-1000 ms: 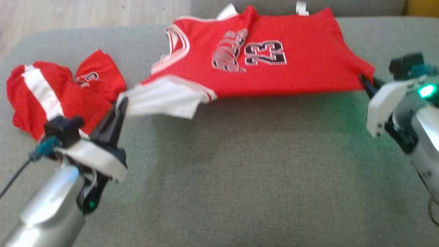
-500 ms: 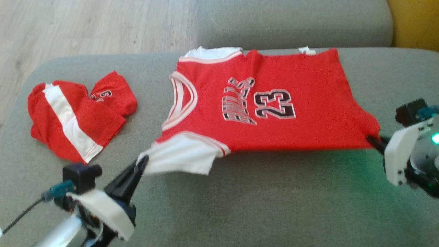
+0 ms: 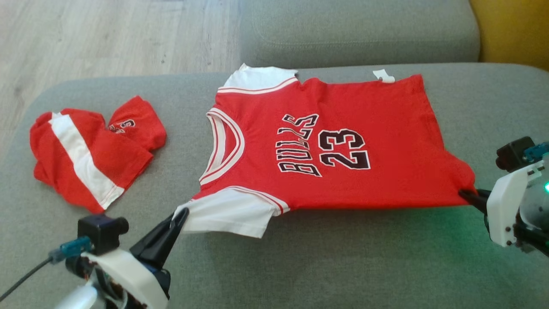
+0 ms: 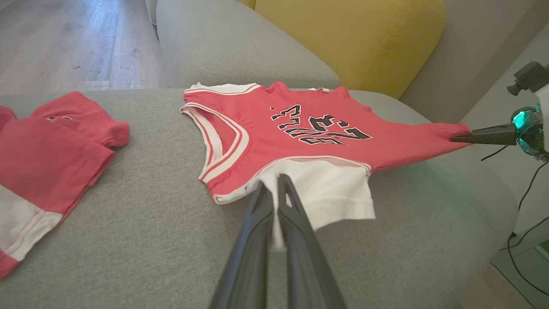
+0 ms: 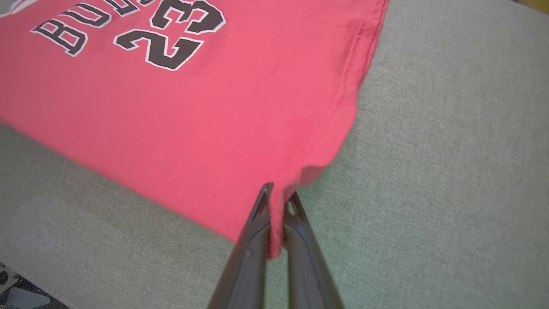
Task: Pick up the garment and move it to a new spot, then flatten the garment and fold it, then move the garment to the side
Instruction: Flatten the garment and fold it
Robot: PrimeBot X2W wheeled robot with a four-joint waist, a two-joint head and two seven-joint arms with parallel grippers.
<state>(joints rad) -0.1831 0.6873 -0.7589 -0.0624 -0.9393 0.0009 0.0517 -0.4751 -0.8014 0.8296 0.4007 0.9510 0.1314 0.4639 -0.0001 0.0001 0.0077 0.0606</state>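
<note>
Head view: the jersey (image 3: 334, 141) lies on the sofa (image 3: 300, 266), stretched between the left end effector (image 3: 184, 211) and the right end effector (image 3: 463, 193), likely to flatten it. Left wrist view: the left one is pinched shut on the white sleeve (image 4: 330, 193). Right wrist view: the right one is clamped on the hem corner (image 5: 300, 174).

The left gripper (image 3: 181, 213) has two long, tapering black fingers (image 3: 161, 236), backed by a curved white bracket (image 3: 124, 274), a boxy black camera (image 3: 102, 228) and a teal plug (image 3: 70, 248) trailing a thin dark cable (image 3: 23, 279). The right gripper (image 3: 465, 195) wears a white plate (image 3: 505, 206) dotted with dark screws (image 3: 499, 224), beside a glowing green light (image 3: 546, 187).
</note>
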